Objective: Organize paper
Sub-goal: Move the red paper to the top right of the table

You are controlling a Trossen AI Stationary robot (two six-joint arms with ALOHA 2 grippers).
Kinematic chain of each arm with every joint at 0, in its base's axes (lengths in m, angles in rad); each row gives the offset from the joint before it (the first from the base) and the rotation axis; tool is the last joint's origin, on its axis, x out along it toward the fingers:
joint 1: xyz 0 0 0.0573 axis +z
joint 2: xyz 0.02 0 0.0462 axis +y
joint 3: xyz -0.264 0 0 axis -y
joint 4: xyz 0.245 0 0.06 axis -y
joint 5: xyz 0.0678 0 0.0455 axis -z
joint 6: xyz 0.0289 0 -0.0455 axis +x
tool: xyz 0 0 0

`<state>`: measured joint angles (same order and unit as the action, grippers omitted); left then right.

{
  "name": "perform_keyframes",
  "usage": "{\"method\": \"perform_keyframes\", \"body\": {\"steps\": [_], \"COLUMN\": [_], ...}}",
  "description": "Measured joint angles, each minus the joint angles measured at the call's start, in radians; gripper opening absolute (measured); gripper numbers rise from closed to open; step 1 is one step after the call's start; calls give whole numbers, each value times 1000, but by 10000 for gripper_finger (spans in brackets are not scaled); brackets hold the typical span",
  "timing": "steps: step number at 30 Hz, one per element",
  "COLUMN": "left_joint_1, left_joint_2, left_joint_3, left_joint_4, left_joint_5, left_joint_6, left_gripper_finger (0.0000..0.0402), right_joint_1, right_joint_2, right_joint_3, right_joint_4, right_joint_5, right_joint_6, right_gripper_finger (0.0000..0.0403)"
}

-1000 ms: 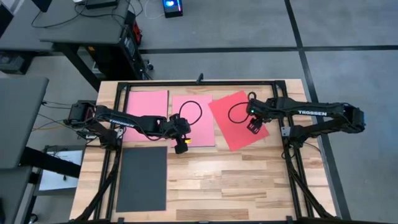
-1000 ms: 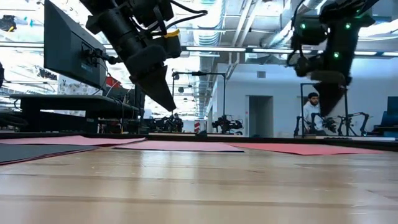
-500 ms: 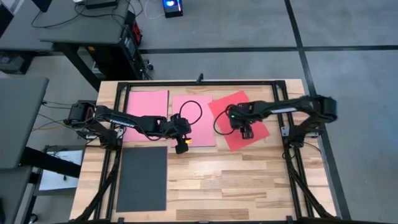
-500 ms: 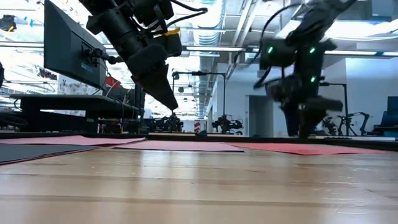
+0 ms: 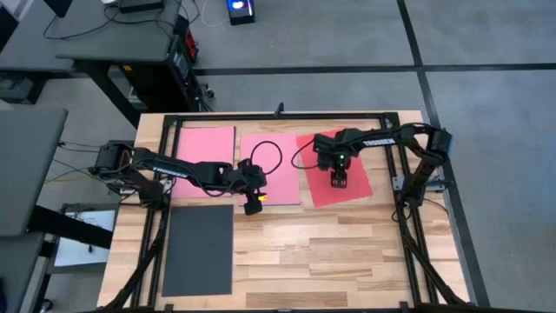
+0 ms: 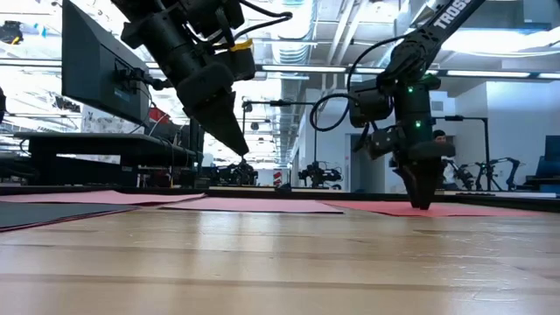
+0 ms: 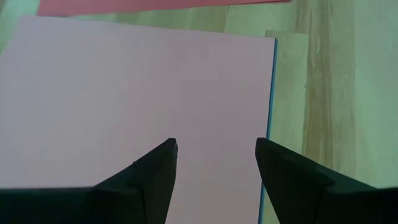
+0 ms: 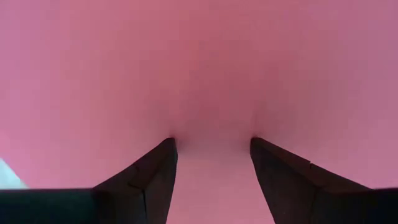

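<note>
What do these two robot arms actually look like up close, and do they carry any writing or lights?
Both arms are dark, slim and jointed, with black cables looping beside them. The right arm bears white lettering along its link and small green lights near its wrist. The left arm has white lettering too, plus a yellow patch by its hand. Each hand, like the right hand, ends in two dark, tapered, wedge-shaped fingers.

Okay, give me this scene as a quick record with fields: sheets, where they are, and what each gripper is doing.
table: wood
red sheet: far right, skewed
pink sheet: far middle, blue edge under it
second pink sheet: far left
dark sheet: near left
right gripper: open, tips on red sheet
left gripper: open, above pink sheet's near corner
</note>
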<state>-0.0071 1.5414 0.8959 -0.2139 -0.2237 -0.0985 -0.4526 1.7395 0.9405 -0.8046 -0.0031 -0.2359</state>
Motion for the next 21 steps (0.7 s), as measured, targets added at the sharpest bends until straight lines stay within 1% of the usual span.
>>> {"method": "perform_keyframes", "body": {"steps": [3, 8, 14, 21], "left_joint_1": [0, 0, 0, 0], "left_joint_2": [0, 0, 0, 0], "left_joint_3": [0, 0, 0, 0], "left_joint_4": [0, 0, 0, 1], "left_joint_5": [0, 0, 0, 0], "left_joint_6": [0, -3, -8, -10], "left_gripper_finger": [201, 201, 201, 201], "right_joint_1": [-25, -80, -141, -197], "right_joint_2": [-28, -36, -41, -41], "right_joint_3": [-5, -20, -59, -61], "right_joint_4": [-21, -55, -40, -23], "right_joint_5": [-3, -3, -8, -7], "right_joint_6": [25, 61, 56, 30], "right_gripper_finger": [188, 187, 187, 187]}}
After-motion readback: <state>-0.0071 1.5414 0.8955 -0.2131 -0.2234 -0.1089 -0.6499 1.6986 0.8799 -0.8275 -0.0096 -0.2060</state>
